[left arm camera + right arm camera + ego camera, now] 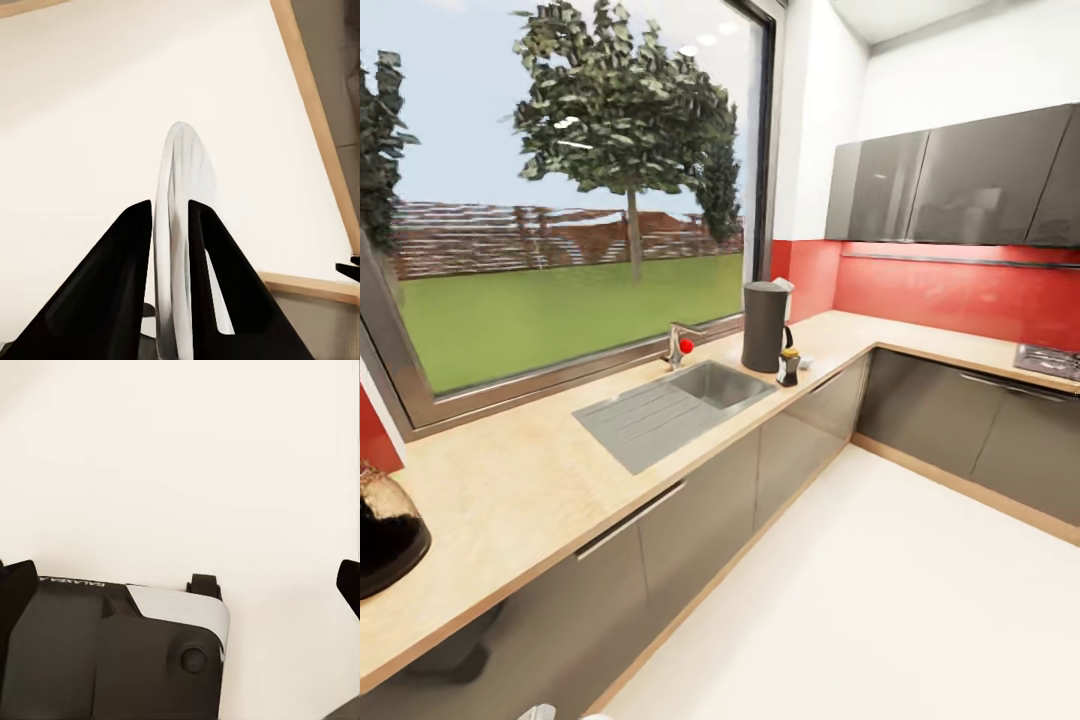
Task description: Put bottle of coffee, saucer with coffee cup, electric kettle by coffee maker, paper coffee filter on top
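In the left wrist view my left gripper [171, 206] is shut on the saucer [180, 161], a thin white disc seen edge-on between the black fingers, above white floor. My right gripper [180, 577] stands open, its dark fingertips at the two edges of the right wrist view, with nothing between them. In the head view the coffee maker [765, 326] stands on the kitchen countertop [510, 480] just right of the sink, a small white piece at its top edge. The bottle of coffee [789, 367] with its yellow cap stands right beside it. The electric kettle [382, 530] sits at the counter's near left end.
A steel sink [690, 400] with a red-knobbed tap [680, 346] is set into the counter under a large window. Dark glossy wall cabinets [960, 185] hang at the right, a thin dark shelf [960, 260] below them. A hob [1050, 360] sits far right. White floor [880, 600] lies ahead.
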You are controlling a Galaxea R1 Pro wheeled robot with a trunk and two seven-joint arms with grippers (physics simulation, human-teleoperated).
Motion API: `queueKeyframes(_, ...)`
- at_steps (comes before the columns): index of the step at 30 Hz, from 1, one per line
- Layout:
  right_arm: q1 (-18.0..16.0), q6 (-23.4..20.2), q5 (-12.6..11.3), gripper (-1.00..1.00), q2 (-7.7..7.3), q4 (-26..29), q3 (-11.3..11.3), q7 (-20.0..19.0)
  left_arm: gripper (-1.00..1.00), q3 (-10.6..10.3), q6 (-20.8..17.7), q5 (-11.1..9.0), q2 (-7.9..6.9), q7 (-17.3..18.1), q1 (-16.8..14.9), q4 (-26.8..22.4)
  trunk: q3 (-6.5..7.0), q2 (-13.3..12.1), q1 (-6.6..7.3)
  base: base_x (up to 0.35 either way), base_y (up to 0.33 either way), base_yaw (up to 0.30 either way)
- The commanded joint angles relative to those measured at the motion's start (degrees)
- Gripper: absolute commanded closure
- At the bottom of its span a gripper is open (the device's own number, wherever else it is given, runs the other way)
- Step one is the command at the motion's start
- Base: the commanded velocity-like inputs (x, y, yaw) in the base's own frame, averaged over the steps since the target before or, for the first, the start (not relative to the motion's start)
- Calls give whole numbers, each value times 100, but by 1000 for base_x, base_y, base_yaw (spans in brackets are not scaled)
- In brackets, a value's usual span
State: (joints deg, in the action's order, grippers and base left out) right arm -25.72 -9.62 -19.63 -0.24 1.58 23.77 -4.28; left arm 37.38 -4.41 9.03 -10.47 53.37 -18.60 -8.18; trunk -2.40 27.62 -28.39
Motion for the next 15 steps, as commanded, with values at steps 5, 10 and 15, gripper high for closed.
queueKeyframes(5,-4,-31,-49,-100,-3,9,48,-16,100,50,-33,47,1,16,-3,-8,-12,11,-3,11,-8,-264)
queueKeyframes(10,-4,-31,-49,-100,-3,9,48,-17,100,50,-33,47,1,16,-3,-5,-12,11,-3,1,-1,-265)
queueKeyframes(15,-3,-31,-49,-100,-3,9,48,-13,100,46,-33,57,3,16,-3,-8,-12,11,-3,0,0,-265)
